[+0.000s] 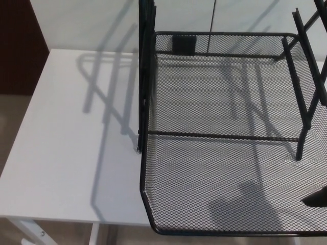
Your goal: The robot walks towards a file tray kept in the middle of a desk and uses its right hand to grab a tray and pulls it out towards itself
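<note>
A black wire-mesh file tray (219, 143) lies pulled out of its black rack frame (144, 76), its front rim overhanging the white desk's (66, 153) near edge. Only a dark tip of my right hand (318, 198) shows at the right border, over the tray's front right corner; whether it touches the mesh I cannot tell. Its shadow falls on the desk under the mesh. My left hand does not show.
The rack's right uprights (301, 87) rise over the tray's right side. A white wall stands behind the desk, with a dark brown panel (18, 46) at the far left. A white desk leg (30, 232) shows below the near edge.
</note>
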Robot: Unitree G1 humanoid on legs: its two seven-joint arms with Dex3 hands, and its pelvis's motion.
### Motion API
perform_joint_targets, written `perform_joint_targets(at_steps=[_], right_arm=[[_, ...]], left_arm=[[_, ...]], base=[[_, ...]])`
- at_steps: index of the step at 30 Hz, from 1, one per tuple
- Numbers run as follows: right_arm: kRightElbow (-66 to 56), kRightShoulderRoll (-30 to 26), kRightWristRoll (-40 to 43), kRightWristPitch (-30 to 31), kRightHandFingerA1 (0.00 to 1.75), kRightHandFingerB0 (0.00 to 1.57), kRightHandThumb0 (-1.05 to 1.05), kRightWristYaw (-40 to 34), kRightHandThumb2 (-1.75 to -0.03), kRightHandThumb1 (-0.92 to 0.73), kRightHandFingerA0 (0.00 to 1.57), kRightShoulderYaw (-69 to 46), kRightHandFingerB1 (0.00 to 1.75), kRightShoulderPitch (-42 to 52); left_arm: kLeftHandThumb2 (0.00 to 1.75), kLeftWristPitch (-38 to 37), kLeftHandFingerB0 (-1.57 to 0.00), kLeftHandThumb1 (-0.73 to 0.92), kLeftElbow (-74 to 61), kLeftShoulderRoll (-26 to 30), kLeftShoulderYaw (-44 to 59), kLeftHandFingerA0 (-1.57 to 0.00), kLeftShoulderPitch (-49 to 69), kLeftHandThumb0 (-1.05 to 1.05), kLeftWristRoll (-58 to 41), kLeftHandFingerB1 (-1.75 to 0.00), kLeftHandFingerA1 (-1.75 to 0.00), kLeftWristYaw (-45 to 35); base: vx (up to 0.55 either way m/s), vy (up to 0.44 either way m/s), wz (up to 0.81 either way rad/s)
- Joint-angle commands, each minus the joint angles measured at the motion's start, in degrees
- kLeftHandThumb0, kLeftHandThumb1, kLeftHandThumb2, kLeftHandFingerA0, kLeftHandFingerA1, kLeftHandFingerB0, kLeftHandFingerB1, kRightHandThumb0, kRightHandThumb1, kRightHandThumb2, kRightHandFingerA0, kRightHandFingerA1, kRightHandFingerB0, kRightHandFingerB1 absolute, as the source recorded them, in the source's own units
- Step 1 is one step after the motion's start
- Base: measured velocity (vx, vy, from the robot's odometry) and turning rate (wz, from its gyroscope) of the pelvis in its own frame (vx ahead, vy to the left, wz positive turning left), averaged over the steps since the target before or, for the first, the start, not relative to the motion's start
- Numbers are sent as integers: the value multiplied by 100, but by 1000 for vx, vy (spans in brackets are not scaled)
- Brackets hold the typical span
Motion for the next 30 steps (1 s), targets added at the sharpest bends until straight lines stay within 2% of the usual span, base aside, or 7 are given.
perform_joint_targets(at_steps=[1, 30], right_arm=[[267, -1014, 10455, 1602, 48, 67, -63, 4664, -60, -62, 54, -7083, 42, -494], [467, -1079, 10776, 1853, 48, 67, -63, 4921, -60, -62, 54, -7424, 42, -314]], left_arm=[[57, 165, -53, 56, -158, 305, -188, -60, -317, -35, 308, -49, -42, -350], [57, 222, -52, 56, 75, 204, -96, -59, -452, -37, 146, -53, -44, -432]], base=[[0, 0, 0], [0, 0, 0]])
